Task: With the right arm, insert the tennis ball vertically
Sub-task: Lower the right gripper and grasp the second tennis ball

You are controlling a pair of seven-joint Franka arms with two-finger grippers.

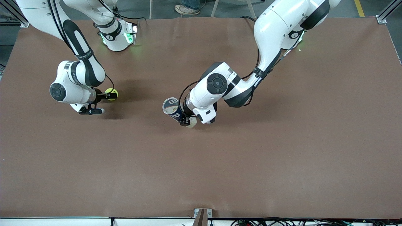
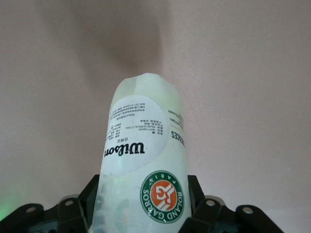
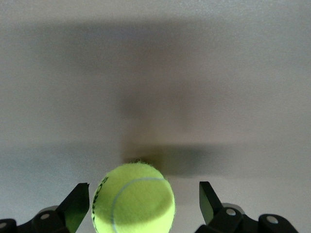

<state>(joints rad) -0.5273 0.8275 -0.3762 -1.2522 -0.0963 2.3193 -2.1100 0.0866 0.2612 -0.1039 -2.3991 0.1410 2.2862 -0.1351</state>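
We see a table (image 1: 220,175) covered in a matt brown sheet, faintly creased. The tennis ball (image 3: 133,198) looks fuzzy, felt-like, yellow-green. The ball can (image 2: 143,160) is translucent, smooth plastic with glossy paper labels. The arms' shells (image 1: 270,28) look like glossy white plastic; the right pincer's fingers (image 3: 77,206) are matt black.

The ball (image 1: 111,94) is bright yellow-green with a pale seam and lies on the brown surface (image 1: 282,150) toward the right arm's end. The can (image 1: 174,110), a clear tube with a Wilson label and an open round mouth, is held tilted above the surface, well apart from the ball.
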